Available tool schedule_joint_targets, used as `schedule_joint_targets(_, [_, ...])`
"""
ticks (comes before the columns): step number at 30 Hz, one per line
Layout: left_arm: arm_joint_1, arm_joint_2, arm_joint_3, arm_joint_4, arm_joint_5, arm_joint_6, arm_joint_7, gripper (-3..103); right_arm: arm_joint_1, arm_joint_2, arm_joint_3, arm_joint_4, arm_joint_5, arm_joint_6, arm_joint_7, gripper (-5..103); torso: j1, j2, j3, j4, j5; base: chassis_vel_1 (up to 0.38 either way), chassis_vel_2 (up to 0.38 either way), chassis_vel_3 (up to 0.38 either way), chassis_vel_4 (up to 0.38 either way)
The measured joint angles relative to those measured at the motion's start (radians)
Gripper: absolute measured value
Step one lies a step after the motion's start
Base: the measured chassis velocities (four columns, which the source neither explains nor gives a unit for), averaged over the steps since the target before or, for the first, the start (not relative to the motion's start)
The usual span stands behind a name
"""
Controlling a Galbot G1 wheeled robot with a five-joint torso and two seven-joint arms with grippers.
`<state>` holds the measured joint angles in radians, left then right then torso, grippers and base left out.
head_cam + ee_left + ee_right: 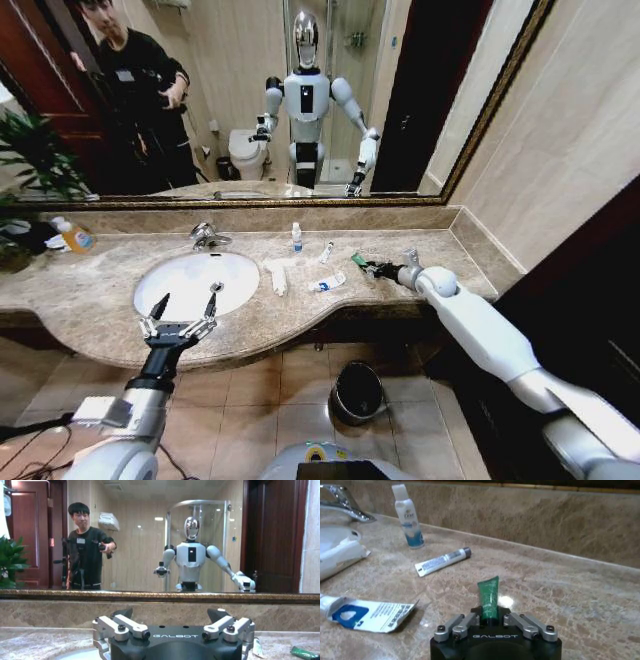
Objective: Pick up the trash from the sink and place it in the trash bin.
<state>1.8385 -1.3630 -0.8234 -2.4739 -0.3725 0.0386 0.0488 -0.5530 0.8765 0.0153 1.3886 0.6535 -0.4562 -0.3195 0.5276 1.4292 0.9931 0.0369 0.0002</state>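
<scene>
Beige marble counter with white oval sink and chrome faucet at its rear; a wide mirror runs along the wall behind. Orange soap bottle stands far left by a green plant. A small white upright bottle with white cap stands behind the trash items, its label not readable. Trash lies on the counter to the right of the basin: a long crumpled white tissue draped at the basin's edge; a white-and-blue packet, flattened and creased, printed with a blue patch and fine text too small to read; a small white tube with dark cap, lying on its side between the bottle and the packet, print illegible. Small green tube, glossy with a crimped flat end, lies farthest right, its lower end between the fingers of the right gripper, which are closed in against it; the tube rests on the marble. Gripper body marked "GALBOT". Left gripper hovers over the front of the basin, fingers spread wide, holding nothing; same "GALBOT" marking shows in the left wrist view. Trash bin, small, round, black, shiny rim, stands on the tiled floor below the counter's front edge, under the trash items.
</scene>
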Motion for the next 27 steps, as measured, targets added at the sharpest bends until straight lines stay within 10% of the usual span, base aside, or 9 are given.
schedule_joint_targets(16, [0.000,0.000,0.000,0.000,0.000,0.000,0.000,100,-0.348,-0.267,0.308,0.392,0.168,0.026,-0.090,5,0.000,0.000,0.000,-0.0003,0.0000,0.000,0.000,0.000,0.000])
schedule_joint_targets(21, [0.000,0.000,0.000,0.000,0.000,0.000,0.000,100,-0.589,-0.326,0.496,0.510,0.236,0.117,-0.191,5,0.000,0.000,0.000,0.0000,-0.0014,0.000,0.000,0.000,0.000])
schedule_joint_targets(27, [0.000,0.000,0.000,0.000,0.000,0.000,0.000,100,-0.883,-0.257,0.640,0.501,0.074,0.277,-0.427,5,0.000,0.000,0.000,-0.0003,-0.0003,0.000,0.000,0.000,0.000])
